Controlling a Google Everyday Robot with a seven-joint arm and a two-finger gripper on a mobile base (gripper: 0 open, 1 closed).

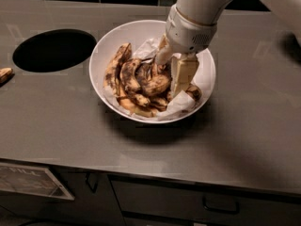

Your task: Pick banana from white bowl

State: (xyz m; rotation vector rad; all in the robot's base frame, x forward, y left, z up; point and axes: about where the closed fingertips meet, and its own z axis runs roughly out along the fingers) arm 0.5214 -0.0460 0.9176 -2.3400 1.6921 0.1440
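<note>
Since the brown-spotted bananas lie heaped on crumpled white paper inside the white bowl, the gripper reaches steeply down from above. It is sunk into the right half of the pile, where the fruit sits highest and the rim is no obstacle. How far open it is I cannot tell, as the wrist and the fruit hide it, but it does not yet have hold of a banana. The bowl sits mid-counter, just right of a dark round opening, so nothing crowds the arm. A grip on one banana's middle looks like the likely aim.
</note>
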